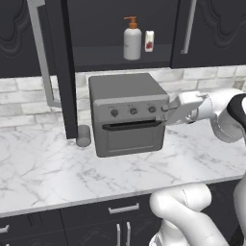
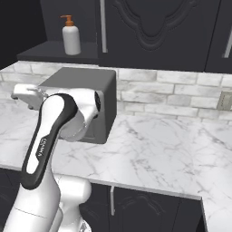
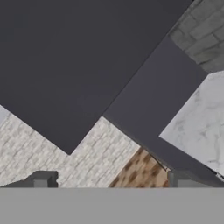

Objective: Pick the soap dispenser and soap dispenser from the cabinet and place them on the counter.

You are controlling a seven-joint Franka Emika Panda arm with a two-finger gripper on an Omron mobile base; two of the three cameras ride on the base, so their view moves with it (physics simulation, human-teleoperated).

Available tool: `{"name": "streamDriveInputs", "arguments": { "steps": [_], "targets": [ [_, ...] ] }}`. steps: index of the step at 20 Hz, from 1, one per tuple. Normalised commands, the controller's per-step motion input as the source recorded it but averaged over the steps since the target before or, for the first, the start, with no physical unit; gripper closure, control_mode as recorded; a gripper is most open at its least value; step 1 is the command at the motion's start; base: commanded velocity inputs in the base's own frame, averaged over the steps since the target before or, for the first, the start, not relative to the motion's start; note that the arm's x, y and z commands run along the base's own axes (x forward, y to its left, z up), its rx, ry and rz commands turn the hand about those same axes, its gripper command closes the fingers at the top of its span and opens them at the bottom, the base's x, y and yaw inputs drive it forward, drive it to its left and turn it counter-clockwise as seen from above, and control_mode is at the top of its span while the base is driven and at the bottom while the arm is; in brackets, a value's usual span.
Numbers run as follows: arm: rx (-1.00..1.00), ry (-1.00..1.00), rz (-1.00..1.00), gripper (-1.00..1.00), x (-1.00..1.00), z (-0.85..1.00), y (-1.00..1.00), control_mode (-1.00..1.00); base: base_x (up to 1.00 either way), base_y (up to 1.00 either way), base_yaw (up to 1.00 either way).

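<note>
Jaws (image 3: 109, 183) spread wide, nothing between them; in the hand view the two dark finger tips (image 3: 41, 179) sit far apart at the bottom edge. In the left base view the jaws (image 1: 169, 114) are level with the knob row of the boxy grey toaster oven (image 1: 127, 113), at its front right corner; contact cannot be told.

White pump bottle with orange pump (image 1: 132, 39), upright on the shelf of the open black wall cabinet (image 1: 120, 60), well above the jaws and to their left in the left base view. Also seen in the right base view (image 2: 71, 36), high above the white arm. Just right of that bottle, further from it than touching, a small white carton with a red mark (image 1: 149, 41) on the same shelf, also well above the jaws.

Slim dark grey bottle: not made out anywhere.

Open cabinet door (image 1: 65, 72) edge-on with a long silver bar handle (image 1: 42, 55), far left of the jaws. Short grey cylindrical cup (image 1: 83, 135) on the white marble surface (image 1: 48, 178), beside the oven's left side, lower than the jaws and well to their left. Marble surface below the jaws, grey-veined, with pale brick wall (image 1: 24, 101) behind.

Hand view looks past the jaws at a large dark panel (image 3: 78, 57), brick and a patch of marble.
</note>
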Motion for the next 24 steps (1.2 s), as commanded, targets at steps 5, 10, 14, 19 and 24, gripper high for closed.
{"name": "streamDriveInputs", "arguments": {
  "steps": [5, 10, 14, 19, 24],
  "targets": [
    [-0.15, -0.13, -0.10, -1.00, -0.10, 0.00, -0.11, -1.00, 0.00, 0.00, 0.00],
    [-0.18, -0.16, -0.13, -1.00, -0.09, 0.00, -0.04, -1.00, 0.00, 0.00, 0.00],
    [-0.24, -0.16, -0.16, -1.00, -0.07, 0.00, 0.08, -1.00, 0.00, 0.00, 0.00],
    [-0.25, -0.21, -0.23, -1.00, -0.01, 0.00, 0.17, -1.00, 0.00, 0.00, 0.00],
    [-0.21, -0.13, -0.25, -1.00, -0.02, 0.00, 0.06, -1.00, 0.00, 0.00, 0.00]
  ]
}}
